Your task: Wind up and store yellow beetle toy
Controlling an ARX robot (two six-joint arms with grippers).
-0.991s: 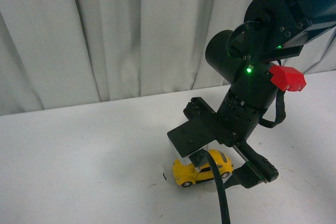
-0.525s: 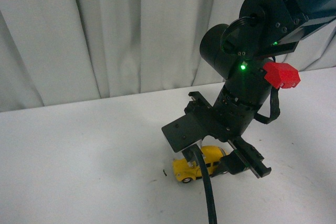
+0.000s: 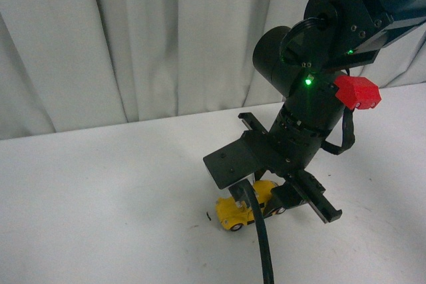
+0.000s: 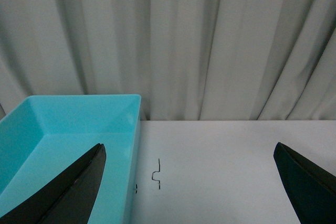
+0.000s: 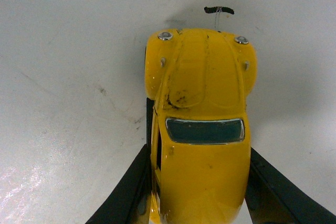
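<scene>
Right pincer (image 5: 199,198) is pinching the yellow beetle toy (image 5: 199,82) by its flanks, with the car sitting between the fingers on the tabletop (image 5: 63,77). It looks hard, glossy and light, so probably slippery, and the flat sides seem the best hold. Only the left wrist view shows the teal bin (image 4: 63,129), near the spread left pincer (image 4: 189,182).

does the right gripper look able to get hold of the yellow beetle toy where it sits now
Most likely yes: the right gripper straddles the yellow beetle toy, its fingers seemingly pressed against both flanks, and nothing else on the white table stands in the way.
</scene>
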